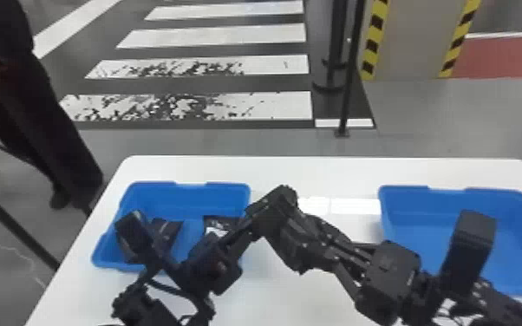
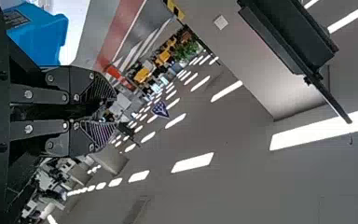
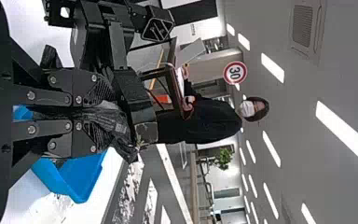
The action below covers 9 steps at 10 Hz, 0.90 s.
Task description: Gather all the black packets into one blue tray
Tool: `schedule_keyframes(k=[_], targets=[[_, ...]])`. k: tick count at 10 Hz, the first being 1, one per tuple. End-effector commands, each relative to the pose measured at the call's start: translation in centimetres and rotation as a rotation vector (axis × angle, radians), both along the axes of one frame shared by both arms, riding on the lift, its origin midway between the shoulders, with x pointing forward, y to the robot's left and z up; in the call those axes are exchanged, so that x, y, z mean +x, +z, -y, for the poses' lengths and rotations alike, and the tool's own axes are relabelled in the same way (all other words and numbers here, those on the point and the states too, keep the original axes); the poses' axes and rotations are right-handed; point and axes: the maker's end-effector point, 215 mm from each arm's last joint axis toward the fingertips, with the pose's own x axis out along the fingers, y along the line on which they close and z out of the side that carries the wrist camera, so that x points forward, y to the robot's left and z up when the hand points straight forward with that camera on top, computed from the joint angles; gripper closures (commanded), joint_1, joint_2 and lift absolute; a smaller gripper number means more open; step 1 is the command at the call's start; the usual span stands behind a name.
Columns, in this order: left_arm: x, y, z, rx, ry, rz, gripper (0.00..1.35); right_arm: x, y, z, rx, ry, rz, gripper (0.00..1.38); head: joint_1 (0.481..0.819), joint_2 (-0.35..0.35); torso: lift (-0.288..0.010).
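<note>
Two black fingers of the right gripper (image 1: 292,238) clench a black packet (image 3: 109,121), its crumpled film jutting past the tips above a white table (image 1: 316,167), at center in the head view. Just beside it, the left gripper (image 1: 278,203) points inward from the other arm, its fingers slightly apart around a narrow gap. Behind and below the left arm sits the left blue tray (image 1: 230,188), where one packet (image 1: 169,232) lies near the arm's wrist and another packet (image 1: 216,222), marked with a pale patch, rests toward the side nearer the grippers. The right blue tray (image 1: 425,216) stands well apart at the table's other end, beyond the right arm. Past the far edge, a gray floor (image 1: 446,117) carries white crossing stripes (image 1: 269,104), the nearest ones flaked and worn, beside a slim black post (image 1: 349,86), a panel edged in yellow-and-black tape (image 1: 412,39) and a strip of red flooring (image 1: 507,56). Bright ceiling lights (image 2: 193,162) line the hall in the left wrist view. The arms hide parts of both trays and the tabletop, the packets in the left tray are partly covered, and in the head view the clenched packet is hard to separate from the black metal.
</note>
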Motion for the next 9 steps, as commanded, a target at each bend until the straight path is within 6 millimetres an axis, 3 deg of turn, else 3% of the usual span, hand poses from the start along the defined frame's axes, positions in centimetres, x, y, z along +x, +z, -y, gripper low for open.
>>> schedule_keyframes(k=[1, 3, 4, 7, 9], targets=[[0.4, 0.4, -0.4, 0.020, 0.014, 0.027, 1.21, -0.1, 0.2, -0.1, 0.011, 0.003, -0.002, 1.22, 0.695, 0.109, -0.110], [0.6, 0.6, -1.1, 0.022, 0.035, 0.039, 1.21, -0.1, 0.3, 0.0, 0.055, 0.002, -0.013, 0.23, 0.695, 0.116, -0.110], [0.8, 0.8, -1.5, 0.022, 0.043, 0.048, 1.21, 0.2, 0.2, 0.7, 0.069, -0.016, -0.019, 0.05, 0.695, 0.123, -0.110], [1.7, 1.5, -4.7, 0.055, 0.104, 0.093, 1.21, 1.4, -0.8, 5.1, 0.070, -0.117, -0.021, 0.17, 0.695, 0.112, -0.110], [2.1, 1.0, -8.7, 0.137, 0.169, 0.122, 1.21, 2.0, -3.3, 10.8, 0.072, -0.273, -0.043, 0.17, 0.695, 0.094, -0.110]])
